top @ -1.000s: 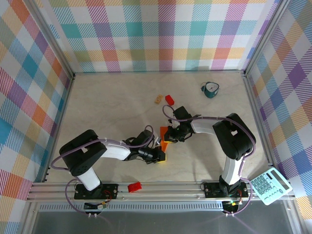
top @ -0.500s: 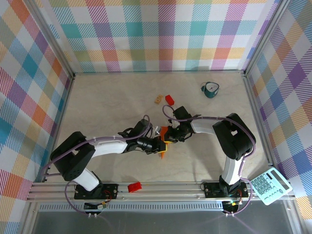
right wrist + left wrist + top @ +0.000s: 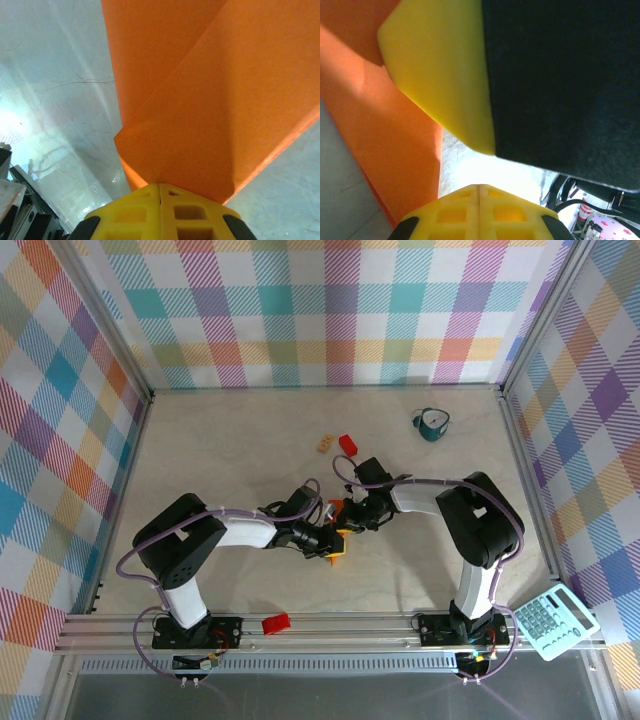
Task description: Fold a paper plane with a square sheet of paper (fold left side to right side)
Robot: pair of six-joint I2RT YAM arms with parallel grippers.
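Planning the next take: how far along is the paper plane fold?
Done: the square sheet of paper already shows overlapping creased layers, and from above it is a small patch, not a flat square. In hand: right gripper, shut, tips at a folded edge; left gripper, shut, beside the paper; whether either pinches it is unclear. Left: no narrow pointed dart yet, so more folds remain.

Red block (image 3: 347, 444) beside tan block (image 3: 323, 444); teal cup (image 3: 432, 424) and calculator (image 3: 553, 620) well apart.
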